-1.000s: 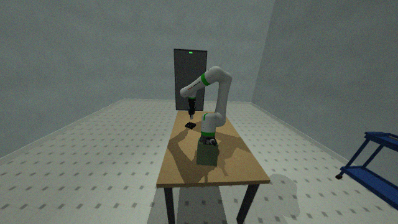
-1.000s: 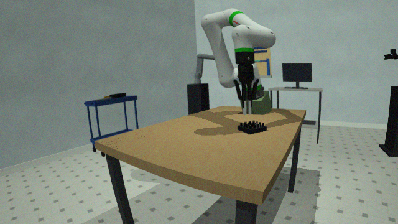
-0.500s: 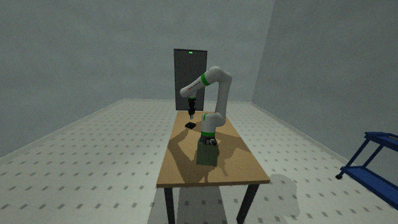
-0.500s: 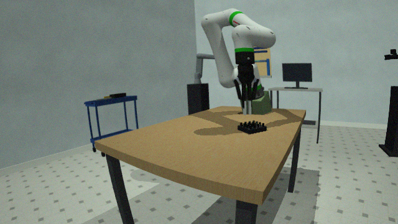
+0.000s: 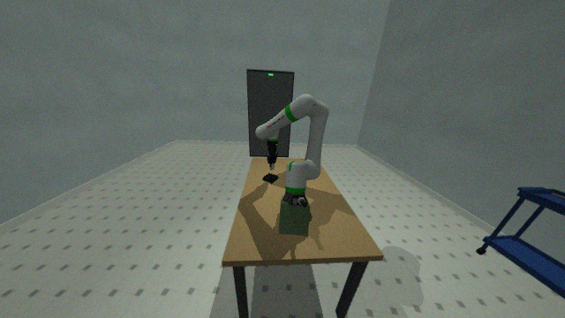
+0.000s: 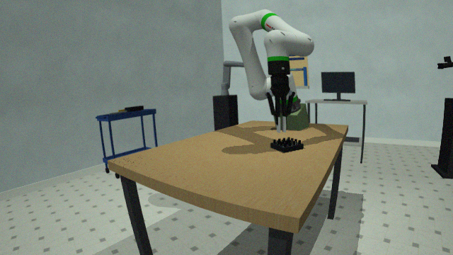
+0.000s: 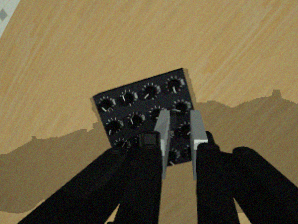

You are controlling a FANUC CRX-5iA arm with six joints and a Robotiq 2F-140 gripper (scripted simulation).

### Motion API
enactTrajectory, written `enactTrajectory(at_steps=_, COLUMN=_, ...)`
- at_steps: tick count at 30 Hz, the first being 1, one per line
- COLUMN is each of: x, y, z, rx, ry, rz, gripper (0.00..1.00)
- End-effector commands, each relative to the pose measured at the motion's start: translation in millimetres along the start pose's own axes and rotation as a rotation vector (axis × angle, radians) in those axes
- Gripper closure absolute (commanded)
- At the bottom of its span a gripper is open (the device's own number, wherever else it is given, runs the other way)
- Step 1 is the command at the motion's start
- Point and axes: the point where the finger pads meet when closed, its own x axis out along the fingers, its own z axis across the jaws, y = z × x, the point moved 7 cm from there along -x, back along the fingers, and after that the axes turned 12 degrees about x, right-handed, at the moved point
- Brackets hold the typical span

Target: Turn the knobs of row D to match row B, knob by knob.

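Observation:
The black knob box (image 5: 269,180) stands on the wooden table, also in the exterior view (image 6: 287,144) and in the wrist view (image 7: 148,115). It carries a grid of small black knobs; their white lines are too small to read. My gripper (image 6: 281,130) points straight down and hangs a short way above the box's side nearer the arm's base. It does not touch the box. In the wrist view the fingertips stand close together with a narrow gap over the box's near rows. Nothing is between them. The fingers hide part of the near rows.
The arm's green pedestal (image 5: 294,218) stands on the table behind the box. A blue cart (image 6: 125,131) stands off the table to one side. A desk with a monitor (image 6: 337,85) and a dark cabinet (image 6: 225,111) stand beyond the table.

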Motion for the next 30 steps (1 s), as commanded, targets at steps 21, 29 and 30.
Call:
enactTrajectory(at_steps=21, x=24, y=1, z=0, rx=0.0, ry=0.0, rz=0.0, gripper=0.88)
enactTrajectory(at_steps=29, x=31, y=1, z=0, rx=0.0, ry=0.0, rz=0.0, gripper=0.88)
enactTrajectory(at_steps=30, x=32, y=1, z=0, rx=0.0, ry=0.0, rz=0.0, gripper=0.88)
